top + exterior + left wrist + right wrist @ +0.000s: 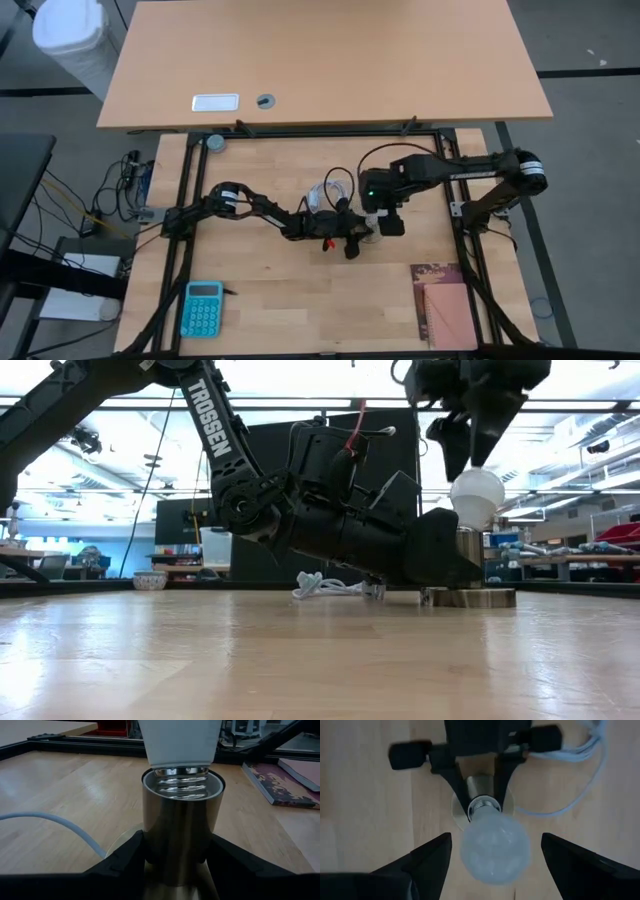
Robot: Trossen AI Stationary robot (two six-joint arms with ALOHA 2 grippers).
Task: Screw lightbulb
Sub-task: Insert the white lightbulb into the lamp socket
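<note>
A: Lightbulb where?
B: Base seated in metal socket on the surface, left gripper clamped on that socket
A: Right gripper?
B: Above it, spread wide around globe, not touching

Hidden and cut-off parts around the socket

Globe of the lightbulb cut off by the left wrist view's upper edge, only its neck and threads showing above the socket; socket's foot hidden behind the left gripper, fingers pressed to either side. From above, bulb and socket mostly hidden beneath the right gripper. Right gripper's fingers cut off by the right wrist view's lower edge, spread wide of the bulb. White cable partly hidden behind the left arm beside the socket.
</note>
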